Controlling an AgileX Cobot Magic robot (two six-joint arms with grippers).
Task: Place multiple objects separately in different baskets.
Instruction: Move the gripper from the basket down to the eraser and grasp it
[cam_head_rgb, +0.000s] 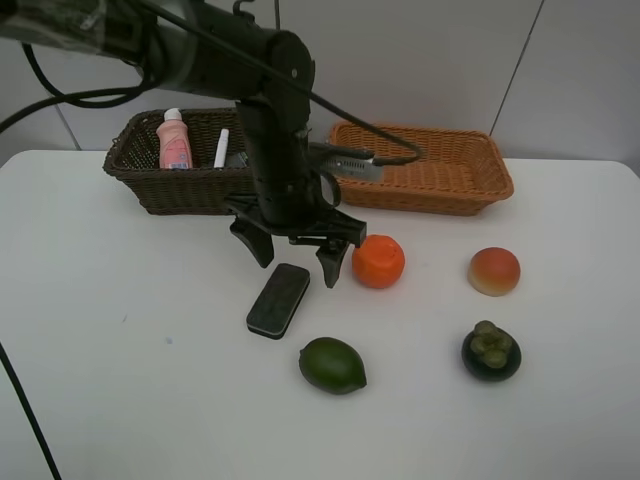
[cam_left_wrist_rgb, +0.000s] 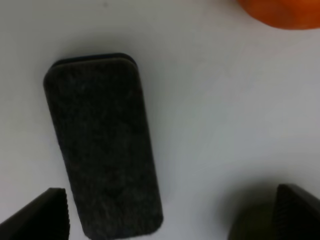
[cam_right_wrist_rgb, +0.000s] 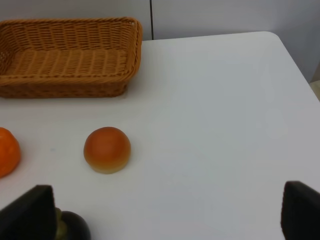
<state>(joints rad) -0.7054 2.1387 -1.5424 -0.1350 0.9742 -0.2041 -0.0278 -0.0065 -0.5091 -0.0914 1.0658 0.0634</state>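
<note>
The left gripper (cam_head_rgb: 297, 262) hangs over the worktop (cam_head_rgb: 100, 350) with its jaws spread wide and nothing between them, poised above the far end of the black eraser (cam_head_rgb: 278, 300). The eraser lies flat on the worktop, and the left wrist view shows it closer to one finger than to the other. The orange (cam_head_rgb: 378, 261) sits just beside the gripper's other finger. Nearer the front edge lie the green fruit (cam_head_rgb: 332, 365) and the dark mangosteen (cam_head_rgb: 491, 351), well apart from each other, and the peach (cam_head_rgb: 495, 271) rests to the right of the orange. At the back, the dark brown basket (cam_head_rgb: 150, 185) holds the pink bottle (cam_head_rgb: 174, 142), which stands upright, and the white marker (cam_head_rgb: 221, 148) beside it. The orange-tan basket (cam_head_rgb: 440, 190) stands to its right, with the arm hiding where the two baskets meet. The right gripper (cam_right_wrist_rgb: 165, 215) shows only in its own wrist view, its jaws wide apart and holding nothing, with the peach and the mangosteen on the worktop ahead of it.
</note>
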